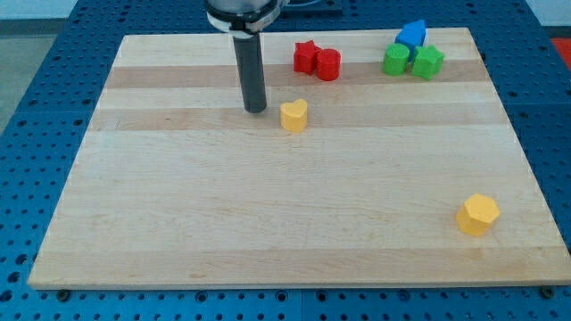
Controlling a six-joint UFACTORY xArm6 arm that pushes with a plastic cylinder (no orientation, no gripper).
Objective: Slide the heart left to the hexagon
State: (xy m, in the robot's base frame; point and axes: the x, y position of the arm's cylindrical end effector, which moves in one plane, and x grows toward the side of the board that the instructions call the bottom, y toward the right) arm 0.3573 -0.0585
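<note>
I take the yellow heart (293, 116) as my landmark: it lies on the wooden board (268, 223) in the upper middle, and my tip (256, 110) stands just beside it on the view's left, apart from it by a narrow gap. There is no hand to open or close here, only the bare rod, touching nothing as far as I can tell. The yellow hexagon (478, 214) sits well apart from the heart, toward the view's bottom and far right. Above the heart and slightly right, a red star (306, 56) and a red cylinder (328, 64) touch each other; farther right of those cluster a blue block (411, 35), a green cylinder-like block (397, 60) and a green star-like block (427, 62). The heart looks like a small, light, rigid plastic piece that should slide easily on smooth wood and may spin if struck off-centre. I judge the contact should be on its upper-left flank, in line with the hexagon, pressing through its middle.
</note>
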